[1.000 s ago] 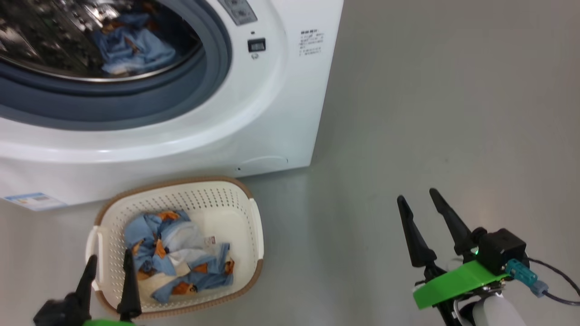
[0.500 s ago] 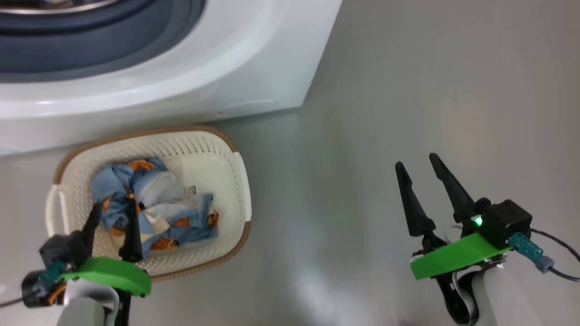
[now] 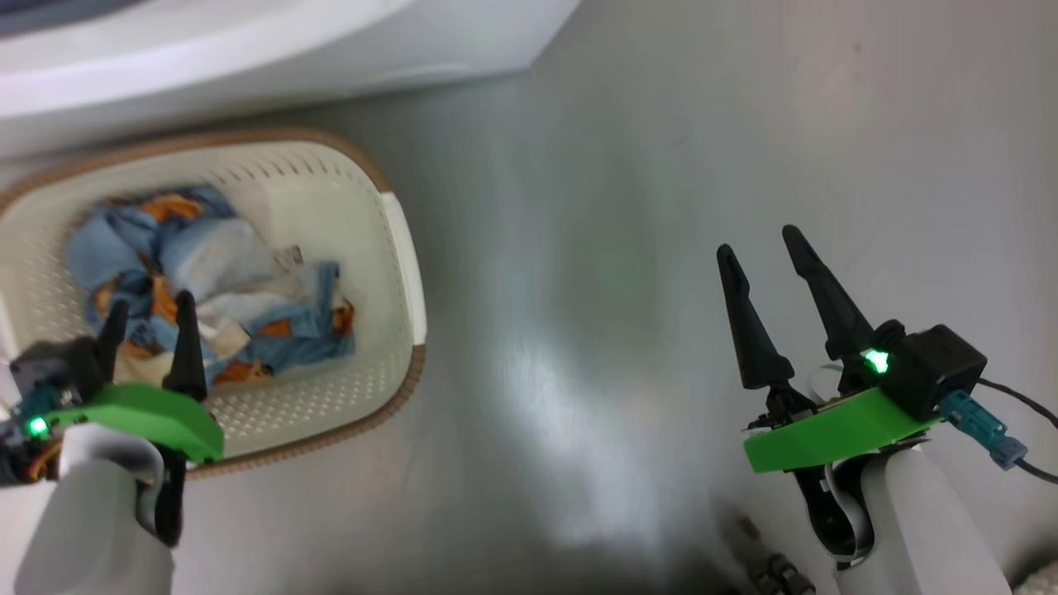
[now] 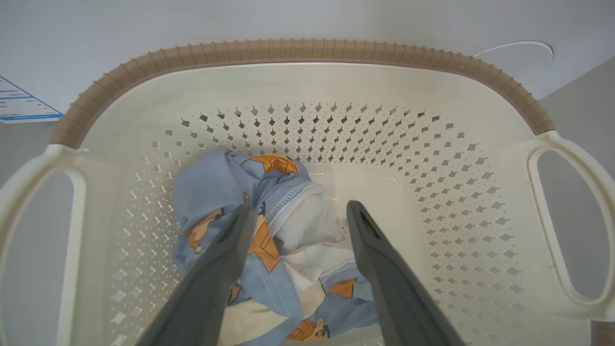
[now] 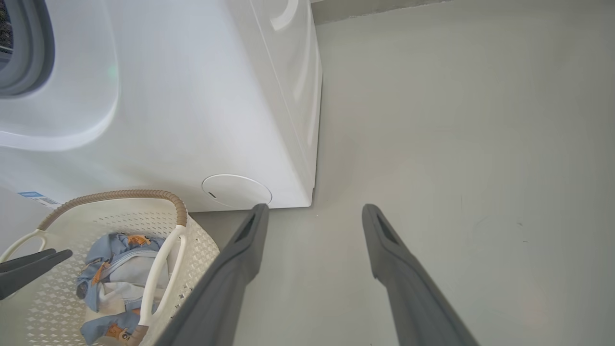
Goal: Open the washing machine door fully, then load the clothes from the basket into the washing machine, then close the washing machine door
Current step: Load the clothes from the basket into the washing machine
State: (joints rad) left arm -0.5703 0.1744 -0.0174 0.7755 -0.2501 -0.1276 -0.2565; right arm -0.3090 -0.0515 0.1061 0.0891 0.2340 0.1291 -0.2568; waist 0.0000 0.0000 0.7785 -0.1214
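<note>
Over the small cream-white perforated plastic basket (image 3: 407, 248) with its brown woven-look rim, the left gripper (image 3: 150, 302) has come in from the near edge. The head camera has tipped down too, leaving the big white washing machine (image 3: 248, 49) a strip at 11 o'clock. Glossy grey floor (image 3: 620, 248) runs from 12 to 6 o'clock. At 9 o'clock its fingers (image 4: 216, 269) stand wide apart above the crumpled light blue clothes (image 3: 207, 264) with orange-brown figures, lying in the basket — contact unclear. The right gripper (image 3: 759, 241), at 4 o'clock, is spread and empty.
</note>
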